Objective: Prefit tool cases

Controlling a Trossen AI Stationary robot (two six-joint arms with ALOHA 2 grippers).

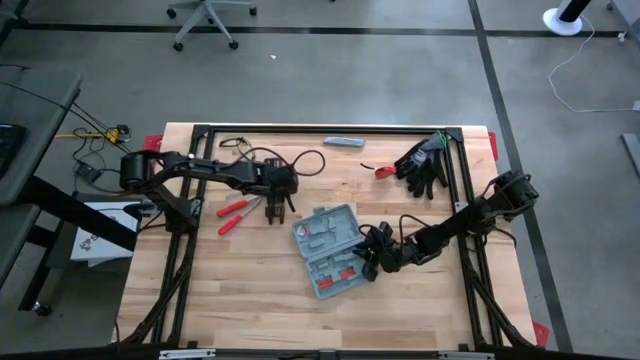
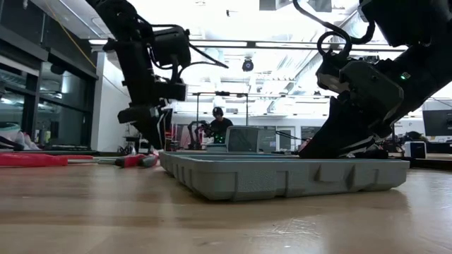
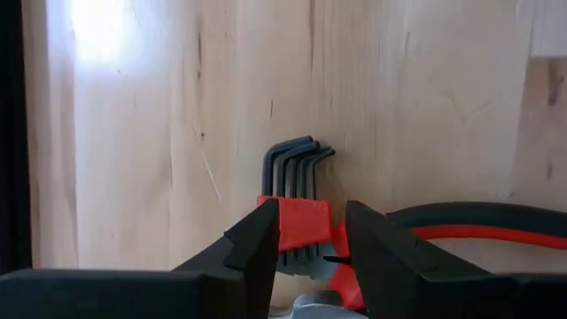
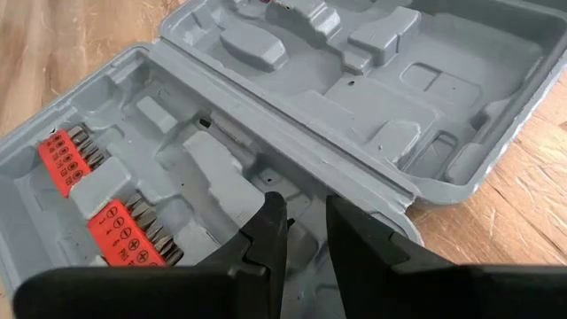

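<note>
The blue-grey tool case (image 1: 328,250) lies open on the wooden table, both halves flat, with orange bit holders (image 4: 66,159) in one half. My right gripper (image 4: 306,217) is down at the case's right edge, beside the hinge. My left gripper (image 3: 310,221) hangs open, pointing down, left of the case. Its fingers stand on either side of a set of dark hex keys in a red holder (image 3: 297,221) that lies flat on the table. Red-handled pliers (image 1: 235,213) lie just left of it. My right gripper has the case by its right-hand edge near the hinge (image 4: 390,208), coming slantwise from the table's right and pointing down. Its fingers (image 4: 266,221) stand a narrow gap apart and hide the place of contact. The case lies flat on the table.
Black gloves (image 1: 425,160) and a small red thing (image 1: 383,171) lie at the far right. A slim grey bar (image 1: 344,142) lies at the far edge, and a black cable (image 1: 300,160) loops behind the left arm. Bare wood stretches along the near edge.
</note>
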